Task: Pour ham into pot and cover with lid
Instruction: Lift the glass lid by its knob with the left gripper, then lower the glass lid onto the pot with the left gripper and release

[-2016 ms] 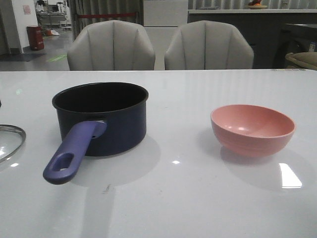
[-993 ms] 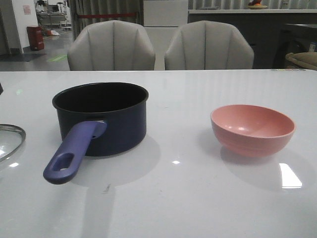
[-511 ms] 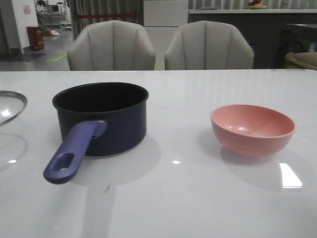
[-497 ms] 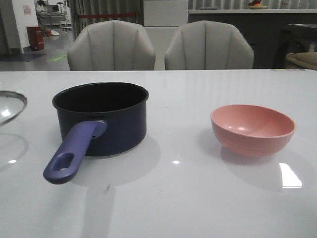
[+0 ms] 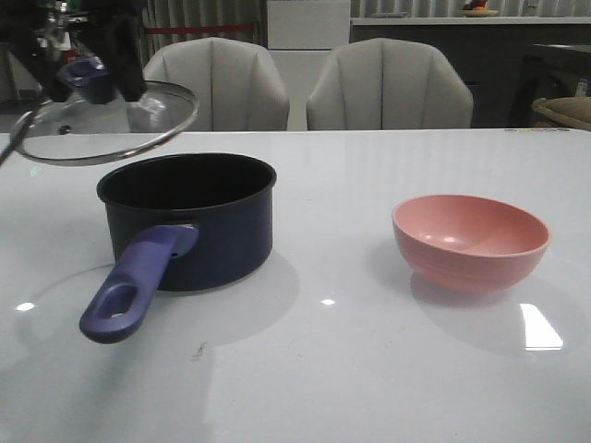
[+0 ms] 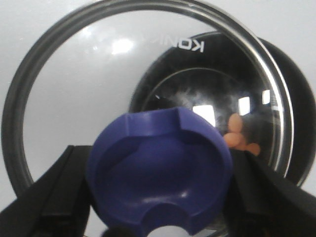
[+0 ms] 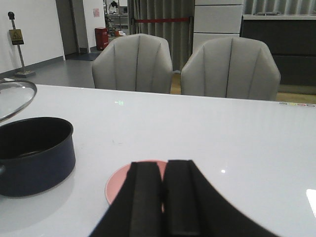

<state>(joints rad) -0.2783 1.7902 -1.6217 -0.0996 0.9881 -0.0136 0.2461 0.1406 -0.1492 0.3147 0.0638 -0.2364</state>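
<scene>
The dark navy pot (image 5: 189, 217) stands left of centre, its purple-blue handle (image 5: 129, 291) pointing toward the front. Several orange ham pieces (image 6: 237, 136) lie inside it, seen through the glass. The clear lid (image 5: 106, 120) hangs tilted in the air above the pot's back-left rim. My left gripper (image 5: 90, 78) is shut on its dark blue knob (image 6: 158, 173), with one black finger (image 6: 64, 197) on each side. My right gripper (image 7: 163, 197) is shut on nothing, on the near side of the pink bowl (image 7: 118, 185); it does not show in the front view.
The pink bowl (image 5: 471, 240) sits on the right of the white table (image 5: 323, 369). Two grey chairs (image 5: 388, 83) stand behind the table's far edge. The pot (image 7: 34, 153) and the lid (image 7: 15, 98) also show at the right wrist view's side.
The lid has left the table at the far left, risen, and moved right; it now hangs over the pot's back-left rim in my left gripper. Pot and bowl have not moved.
</scene>
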